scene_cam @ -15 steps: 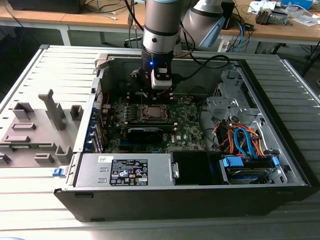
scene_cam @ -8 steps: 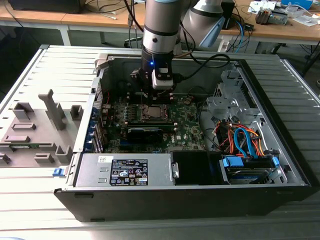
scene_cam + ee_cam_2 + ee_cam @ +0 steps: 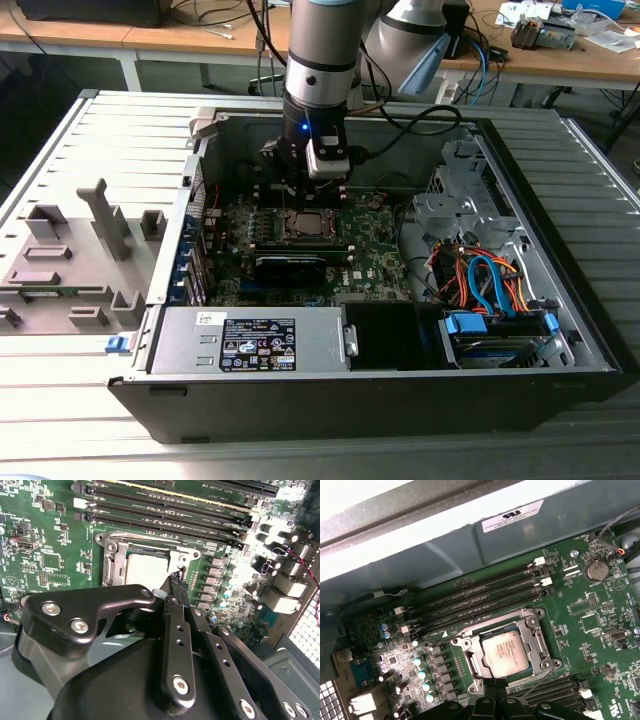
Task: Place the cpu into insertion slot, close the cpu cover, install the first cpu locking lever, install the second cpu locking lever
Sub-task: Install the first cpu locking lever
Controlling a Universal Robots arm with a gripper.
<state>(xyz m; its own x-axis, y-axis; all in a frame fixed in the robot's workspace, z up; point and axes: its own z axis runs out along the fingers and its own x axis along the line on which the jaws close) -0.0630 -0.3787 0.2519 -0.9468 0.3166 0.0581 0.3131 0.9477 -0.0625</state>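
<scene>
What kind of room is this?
Probably a robotics lab or workshop: a robot arm reaches into an open computer case on a metal table, and wooden workbenches with cables stand behind.

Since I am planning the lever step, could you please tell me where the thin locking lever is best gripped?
Probably near its free end, beside the claw, closing across it from above: the locking lever is a thin rod slanting away from a corner of the cpu cover.

a grey ribbed tabletop [image 3: 60,400] carries an open black computer case [image 3: 380,400] lying on its side, with pale grey fixtures [image 3: 110,225] just beside it at the exterior view's left.
</scene>
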